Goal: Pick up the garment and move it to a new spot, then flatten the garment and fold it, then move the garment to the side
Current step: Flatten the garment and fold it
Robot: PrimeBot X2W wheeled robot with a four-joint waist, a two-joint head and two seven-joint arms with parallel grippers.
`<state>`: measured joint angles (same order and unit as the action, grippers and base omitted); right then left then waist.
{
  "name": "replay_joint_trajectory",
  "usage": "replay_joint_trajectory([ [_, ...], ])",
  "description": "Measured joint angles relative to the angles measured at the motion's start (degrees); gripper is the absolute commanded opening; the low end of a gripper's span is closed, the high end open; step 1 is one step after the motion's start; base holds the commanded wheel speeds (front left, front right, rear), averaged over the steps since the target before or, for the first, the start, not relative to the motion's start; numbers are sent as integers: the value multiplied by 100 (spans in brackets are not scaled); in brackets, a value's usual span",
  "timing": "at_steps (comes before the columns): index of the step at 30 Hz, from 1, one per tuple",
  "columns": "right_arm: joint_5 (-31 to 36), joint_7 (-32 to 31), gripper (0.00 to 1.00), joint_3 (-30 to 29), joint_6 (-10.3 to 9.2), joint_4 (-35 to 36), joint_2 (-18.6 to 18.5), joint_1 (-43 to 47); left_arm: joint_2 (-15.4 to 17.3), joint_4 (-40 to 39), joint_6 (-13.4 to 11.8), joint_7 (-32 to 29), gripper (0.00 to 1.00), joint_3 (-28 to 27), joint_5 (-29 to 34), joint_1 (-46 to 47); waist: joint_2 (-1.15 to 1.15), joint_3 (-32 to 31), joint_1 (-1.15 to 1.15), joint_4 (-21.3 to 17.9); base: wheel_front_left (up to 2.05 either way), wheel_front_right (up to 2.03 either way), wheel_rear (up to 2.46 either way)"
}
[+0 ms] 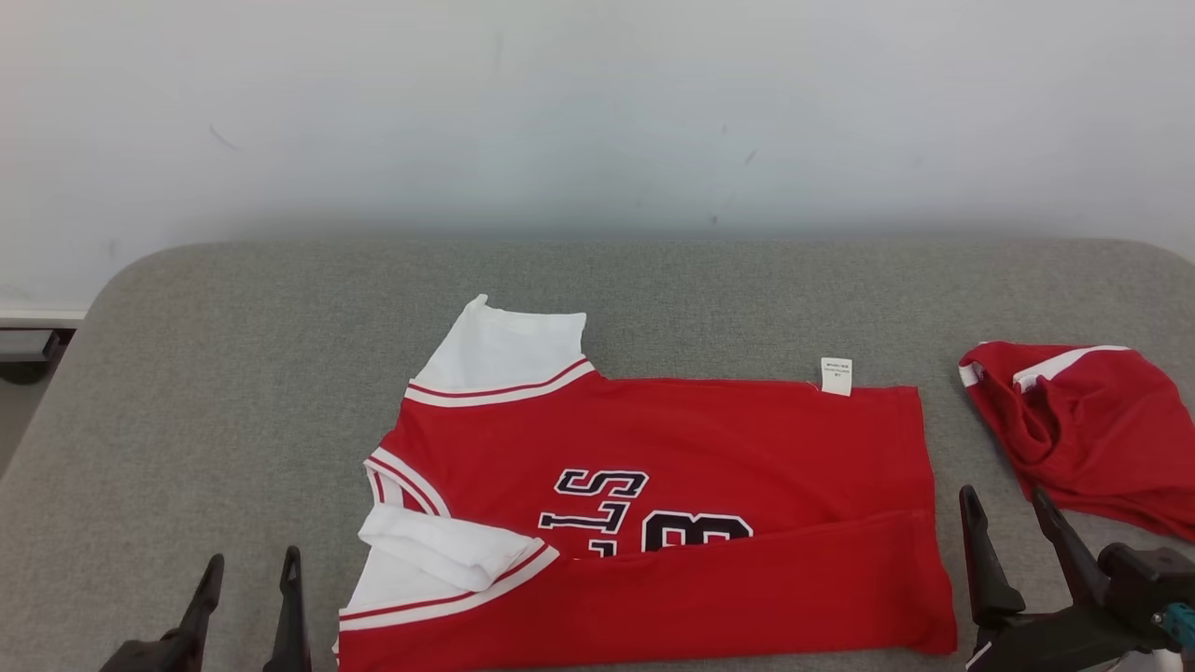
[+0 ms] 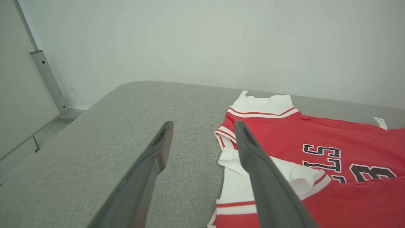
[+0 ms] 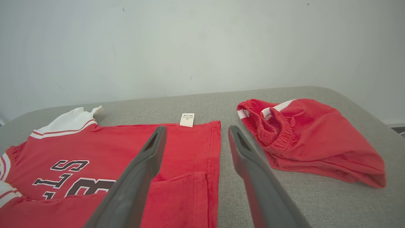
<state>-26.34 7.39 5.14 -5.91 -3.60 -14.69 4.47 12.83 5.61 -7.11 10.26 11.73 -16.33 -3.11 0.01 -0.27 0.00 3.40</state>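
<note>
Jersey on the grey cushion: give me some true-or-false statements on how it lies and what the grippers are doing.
1. The jersey has its near edge folded over part of the print. True.
2. The left gripper is shut on the jersey. False: it is open and holds nothing.
3. The shorts lie on top of the jersey. False: they lie apart from it, to its right.
4. The right gripper is open and empty. True.
5. A white label shows at the jersey's far edge. True.
</note>
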Motion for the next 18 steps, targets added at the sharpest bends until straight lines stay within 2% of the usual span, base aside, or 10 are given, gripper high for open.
replay_joint_trajectory([
  [8, 146, 78, 100, -1, -22, -87, 31, 1, -54, 62, 0, -175, 100, -1, 386, -46, 0, 2, 0, 26, 0, 0, 0],
  [18, 222, 79, 100, -3, -65, -177, 36, -2, -165, -10, 0, -368, 100, -11, 486, -45, 0, 25, 0, 67, 0, 0, 0],
])
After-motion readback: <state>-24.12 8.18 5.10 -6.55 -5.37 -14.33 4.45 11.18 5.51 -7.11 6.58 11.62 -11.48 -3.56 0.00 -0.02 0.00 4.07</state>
